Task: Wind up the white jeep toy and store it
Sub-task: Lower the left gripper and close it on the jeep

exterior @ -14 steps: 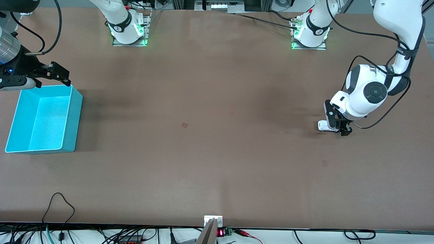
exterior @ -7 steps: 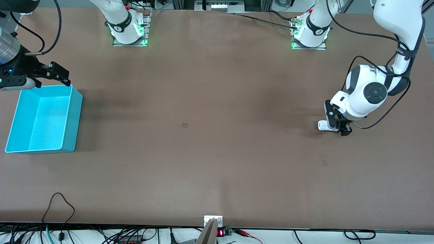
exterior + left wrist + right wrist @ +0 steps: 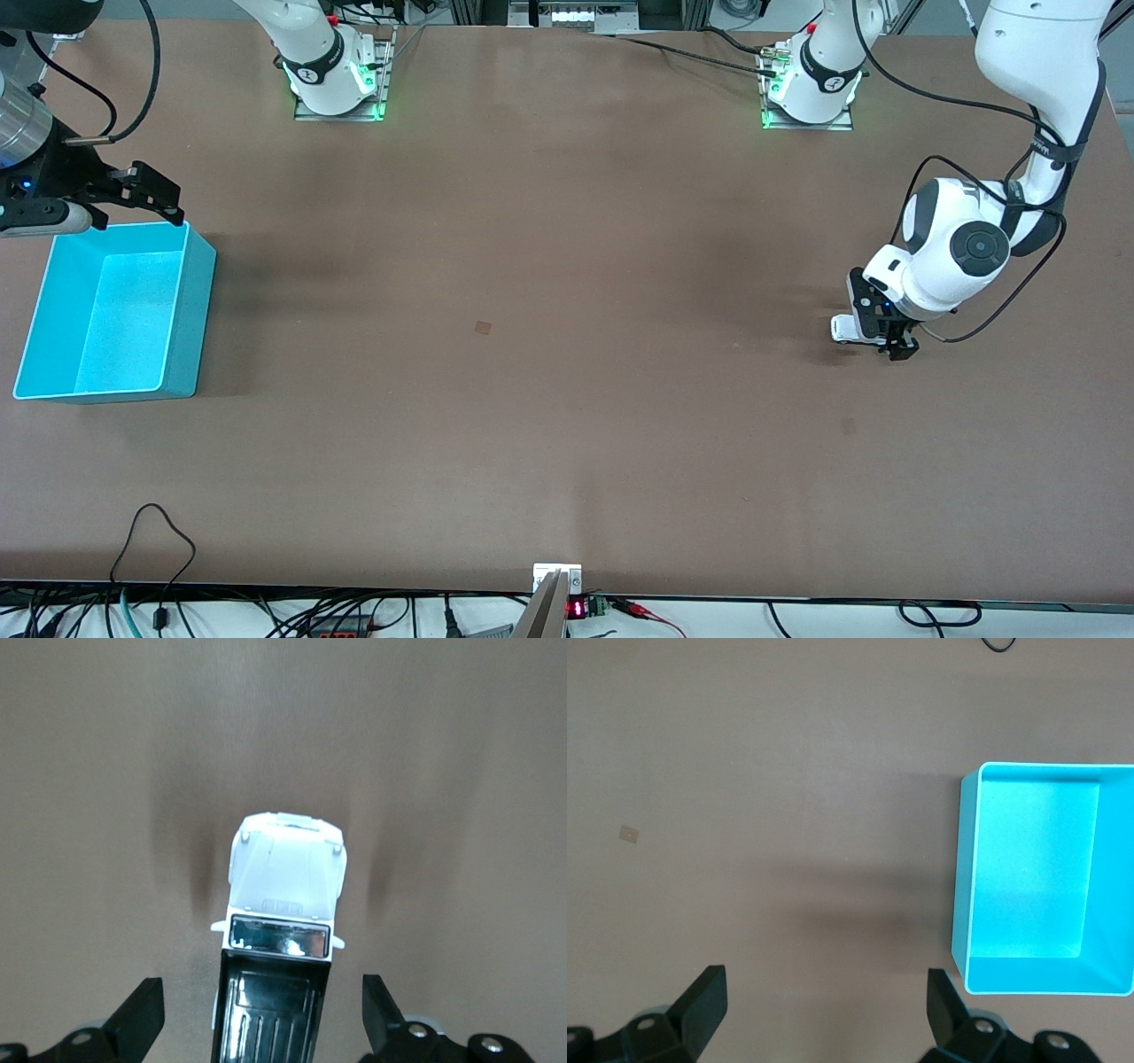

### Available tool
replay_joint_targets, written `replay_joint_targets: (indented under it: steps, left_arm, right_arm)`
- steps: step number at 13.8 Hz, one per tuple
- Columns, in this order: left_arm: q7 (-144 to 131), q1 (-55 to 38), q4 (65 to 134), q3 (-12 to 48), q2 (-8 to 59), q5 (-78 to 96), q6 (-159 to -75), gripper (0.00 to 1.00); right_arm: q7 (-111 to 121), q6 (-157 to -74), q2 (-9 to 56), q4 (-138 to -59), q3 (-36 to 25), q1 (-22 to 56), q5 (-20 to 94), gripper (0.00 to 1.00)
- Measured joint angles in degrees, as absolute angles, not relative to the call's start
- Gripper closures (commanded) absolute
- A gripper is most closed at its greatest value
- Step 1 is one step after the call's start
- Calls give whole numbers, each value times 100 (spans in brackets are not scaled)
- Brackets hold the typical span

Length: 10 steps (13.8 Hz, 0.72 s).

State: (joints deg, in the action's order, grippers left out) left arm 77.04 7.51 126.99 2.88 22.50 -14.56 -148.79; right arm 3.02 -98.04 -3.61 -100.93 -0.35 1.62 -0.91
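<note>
White over its hood and front, with a glossy windshield and a ribbed black roof section at the rear, the white jeep toy (image 3: 282, 904) sits on the brown table (image 3: 567, 399) toward the left arm's end, its wheels hidden from above. In the left wrist view it lies between the two black fingertips (image 3: 142, 1014) of the left gripper (image 3: 877, 341), which stands low around it with the jaws spread wide; a clear gap of table shows on each side of the toy, so nothing is gripped. In the front view only the toy's white nose (image 3: 842, 329) pokes out from under the gripper. Farther from the front camera and toward the right arm's end of the table, a turquoise bin (image 3: 190, 301) rests with its open top showing a bare floor (image 3: 1028, 868). The right gripper (image 3: 159, 197) hangs in the air over the bin's edge farthest from the front camera, waiting, its fingers fully parted and holding nothing. A small tan patch (image 3: 483, 327) marks the tabletop near the middle.
</note>
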Motion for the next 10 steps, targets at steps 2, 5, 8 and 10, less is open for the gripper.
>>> replay_joint_targets:
  steps: [2,5,8,10]
  left_arm:
    - [7829,796,12698,287,2312,-1456,-14949,63]
    - [7872,794,12698,303,2319,-1456,-14952,92]
    - [7902,794,12689,304,2318,-1456,-14953,97]
    - [7902,794,12689,304,2319,-1456,-14953,98]
  right_arm:
    - [302,-9804,-361,-10093,-35,162,-91,0]
    - [302,-9805,-361,-10093,-35,162,-91,0]
    - [302,-9805,-361,-10093,-35,162,-91,0]
    - [302,-9805,-361,-10093,-35,162,-91,0]
